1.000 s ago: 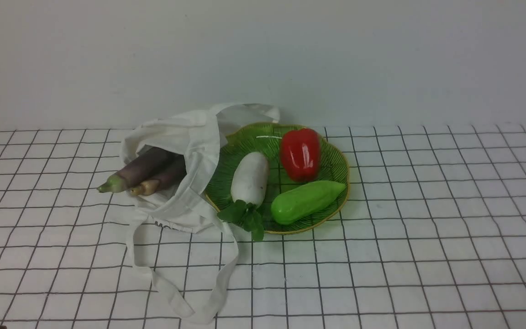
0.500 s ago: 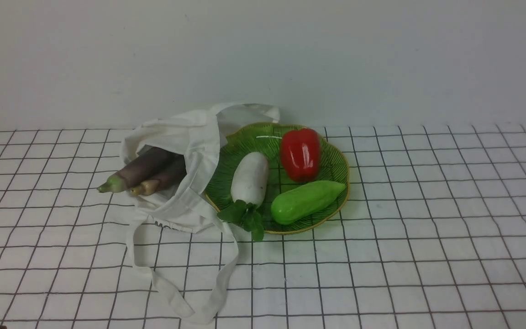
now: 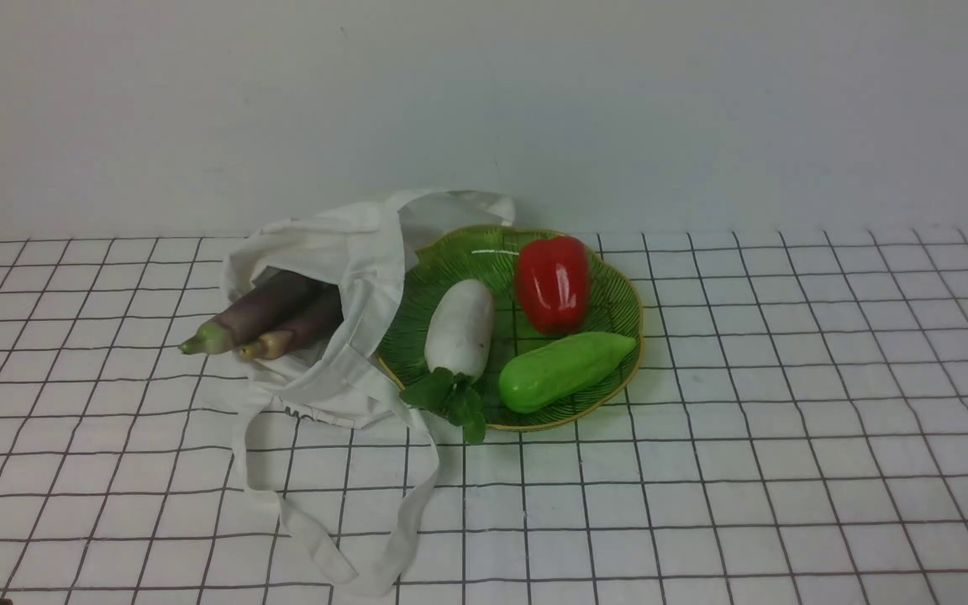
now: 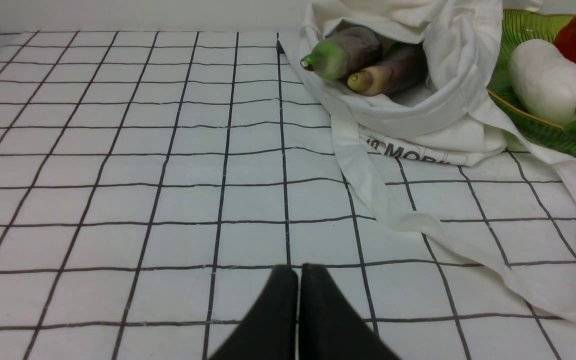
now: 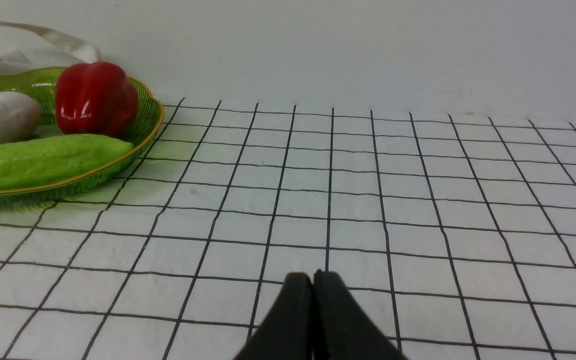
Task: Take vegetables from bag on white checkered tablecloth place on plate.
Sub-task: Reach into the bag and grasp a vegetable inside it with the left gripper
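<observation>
The robot's left gripper [image 4: 299,272] and right gripper [image 5: 315,280], cut off by their wrist views, are closed and empty, while two eggplants [image 3: 255,313] [image 3: 303,323] lie partly hidden in the white tote [image 3: 370,252].

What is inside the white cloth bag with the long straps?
Inside the white cloth bag lie two long dark purple eggplants, one green-tipped, one tan-tipped. Their tips stick out. Their far ends, and anything deeper, are covered by cloth.
</observation>
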Robot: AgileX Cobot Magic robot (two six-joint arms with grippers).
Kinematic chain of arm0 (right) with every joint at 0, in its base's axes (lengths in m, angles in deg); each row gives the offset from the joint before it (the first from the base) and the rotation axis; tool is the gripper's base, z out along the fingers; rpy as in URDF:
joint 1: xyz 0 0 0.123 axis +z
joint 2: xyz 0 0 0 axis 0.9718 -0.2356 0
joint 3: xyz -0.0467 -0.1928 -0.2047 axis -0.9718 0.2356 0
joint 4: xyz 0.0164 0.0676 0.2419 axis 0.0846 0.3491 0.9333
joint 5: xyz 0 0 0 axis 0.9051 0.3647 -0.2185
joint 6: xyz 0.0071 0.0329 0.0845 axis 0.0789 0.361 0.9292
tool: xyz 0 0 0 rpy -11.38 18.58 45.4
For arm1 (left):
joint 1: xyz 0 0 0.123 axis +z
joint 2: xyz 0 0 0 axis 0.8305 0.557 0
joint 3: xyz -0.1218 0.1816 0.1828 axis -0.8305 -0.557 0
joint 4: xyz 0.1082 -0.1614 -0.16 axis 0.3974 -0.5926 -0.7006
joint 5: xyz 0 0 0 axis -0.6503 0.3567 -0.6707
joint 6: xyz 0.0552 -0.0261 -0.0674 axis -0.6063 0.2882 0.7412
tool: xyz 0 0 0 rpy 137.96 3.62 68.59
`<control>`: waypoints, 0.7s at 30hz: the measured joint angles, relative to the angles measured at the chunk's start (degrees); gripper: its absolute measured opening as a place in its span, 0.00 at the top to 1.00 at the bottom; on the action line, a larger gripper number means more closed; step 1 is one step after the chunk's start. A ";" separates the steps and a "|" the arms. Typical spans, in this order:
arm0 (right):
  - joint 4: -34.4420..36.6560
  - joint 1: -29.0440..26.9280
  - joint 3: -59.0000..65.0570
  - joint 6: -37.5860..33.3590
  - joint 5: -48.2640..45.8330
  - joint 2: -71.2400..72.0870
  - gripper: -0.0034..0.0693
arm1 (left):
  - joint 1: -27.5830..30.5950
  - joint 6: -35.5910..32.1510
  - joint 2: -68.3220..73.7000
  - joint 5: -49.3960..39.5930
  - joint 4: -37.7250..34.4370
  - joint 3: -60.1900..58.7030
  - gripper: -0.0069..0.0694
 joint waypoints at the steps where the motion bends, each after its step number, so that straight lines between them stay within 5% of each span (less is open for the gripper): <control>1: 0.00 0.00 0.00 0.00 0.00 0.00 0.97 | 0.00 0.00 0.00 0.00 0.00 0.00 0.92; 13: 0.00 0.00 0.00 0.00 0.00 0.00 0.97 | 0.00 0.63 0.00 0.00 -7.66 0.05 0.92; 21: 0.00 0.00 0.00 0.00 0.00 0.00 0.97 | 0.00 10.54 0.00 2.32 -42.99 -0.01 0.92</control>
